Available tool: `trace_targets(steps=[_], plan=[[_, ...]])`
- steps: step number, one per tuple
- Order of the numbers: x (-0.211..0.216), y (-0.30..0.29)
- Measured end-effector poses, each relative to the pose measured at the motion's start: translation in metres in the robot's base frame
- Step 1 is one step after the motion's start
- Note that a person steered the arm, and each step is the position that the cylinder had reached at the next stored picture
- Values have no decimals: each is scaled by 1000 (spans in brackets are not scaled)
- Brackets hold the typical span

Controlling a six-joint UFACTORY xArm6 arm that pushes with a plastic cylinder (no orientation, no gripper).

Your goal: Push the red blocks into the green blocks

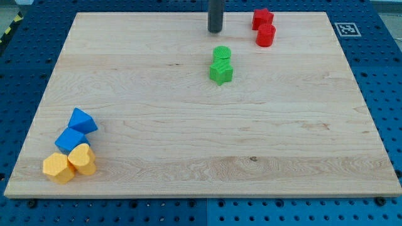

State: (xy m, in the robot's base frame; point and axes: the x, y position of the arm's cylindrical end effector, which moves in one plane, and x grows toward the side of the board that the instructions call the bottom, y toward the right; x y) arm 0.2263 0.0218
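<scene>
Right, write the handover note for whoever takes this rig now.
My tip sits near the view's top, above the green blocks and to the view's left of the red ones, touching neither.
Red pair, red star and red cylinder, huddles at the top right of the board.
Green pair, green cylinder and green star, sits below and left of them, apart from the reds.
Done: nothing yet.
Left: push both reds into the greens.
Blue and yellow blocks at bottom left are not involved.
</scene>
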Motion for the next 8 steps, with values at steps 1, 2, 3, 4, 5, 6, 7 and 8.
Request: trace_targets(steps=[1, 2, 3, 4, 5, 6, 7, 8], plan=[[-33, 2], [-34, 28], [-32, 54], [-34, 81], [-34, 109], [-24, 111], [4, 113], [30, 134]])
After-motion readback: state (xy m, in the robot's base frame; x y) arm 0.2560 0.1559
